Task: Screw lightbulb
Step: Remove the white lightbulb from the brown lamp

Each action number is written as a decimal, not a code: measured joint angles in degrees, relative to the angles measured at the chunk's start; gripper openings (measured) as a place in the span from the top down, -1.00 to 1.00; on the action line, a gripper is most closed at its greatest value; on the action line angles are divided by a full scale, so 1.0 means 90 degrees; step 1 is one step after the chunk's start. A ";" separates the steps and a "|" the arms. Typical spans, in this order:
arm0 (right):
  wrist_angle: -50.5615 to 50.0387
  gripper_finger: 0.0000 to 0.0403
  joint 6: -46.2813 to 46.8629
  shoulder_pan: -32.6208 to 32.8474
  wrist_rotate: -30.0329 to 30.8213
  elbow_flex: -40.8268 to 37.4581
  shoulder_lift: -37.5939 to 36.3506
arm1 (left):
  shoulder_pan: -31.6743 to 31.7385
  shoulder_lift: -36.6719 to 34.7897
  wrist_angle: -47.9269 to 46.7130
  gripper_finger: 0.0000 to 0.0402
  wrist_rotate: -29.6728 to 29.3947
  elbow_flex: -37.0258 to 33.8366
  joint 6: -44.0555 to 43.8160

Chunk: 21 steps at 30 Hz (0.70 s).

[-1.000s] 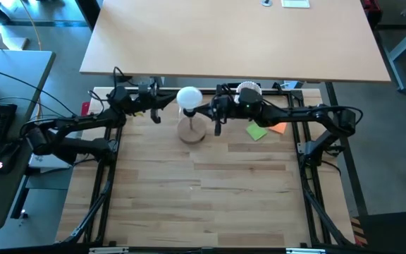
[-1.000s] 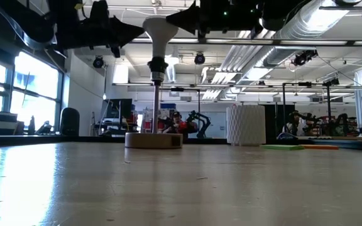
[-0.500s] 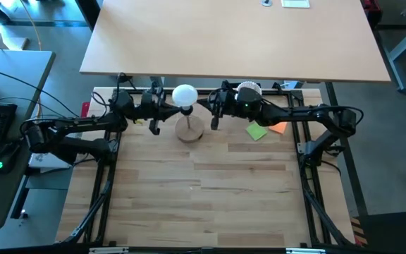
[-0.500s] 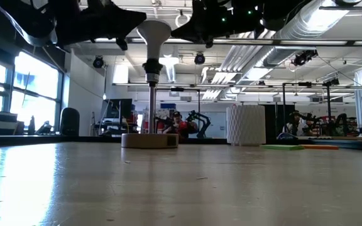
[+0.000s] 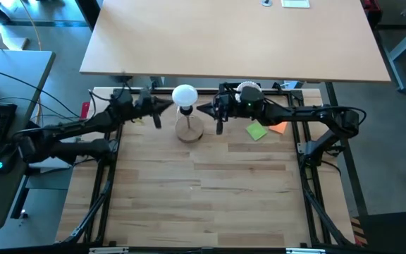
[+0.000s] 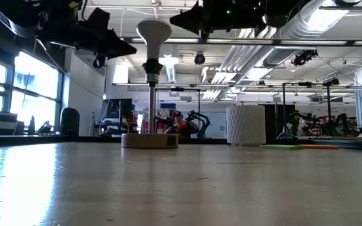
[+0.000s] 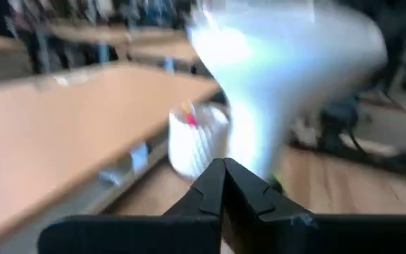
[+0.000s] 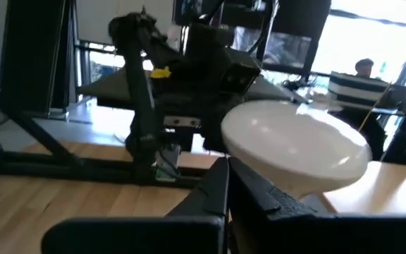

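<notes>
Lightbulb (image 5: pixel 185 94) between closed left end effector (image 5: pixel 166 104) and closed right end effector (image 5: pixel 201 109), untouched.

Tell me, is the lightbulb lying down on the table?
No. In the low view the lightbulb stands upright on top of the tall post of the wooden stand, high above the table.

Pale wooden plank counter (image 5: pixel 210 190), smooth, with a soft sheen at table height. Small white lightbulb (image 5: pixel 185 94), matt frosted globe on a dark base. Round wooden disc stand (image 5: pixel 190 131), plain finish. White textured cup (image 6: pixel 246 125), matt plastic look. Dark matt arms, hard plastic or metal.
</notes>
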 joint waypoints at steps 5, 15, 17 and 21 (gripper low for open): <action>0.0249 1.00 0.0000 -0.0018 0.0005 0.0000 0.0000 | 0.0967 0.0126 0.1232 1.00 0.0958 0.0002 -0.0173; 0.0279 1.00 -0.0081 -0.0023 -0.0025 0.0085 0.0220 | 0.1566 0.1328 0.2675 1.00 0.2360 0.0247 -0.1197; 0.0279 1.00 -0.0112 -0.0033 -0.0001 0.0101 0.0226 | 0.1517 0.1572 0.2796 1.00 0.2513 0.0380 -0.1218; 0.0300 1.00 -0.0089 -0.0104 0.0018 0.0114 0.0226 | 0.1422 0.1864 0.3421 1.00 0.2954 0.0539 -0.1498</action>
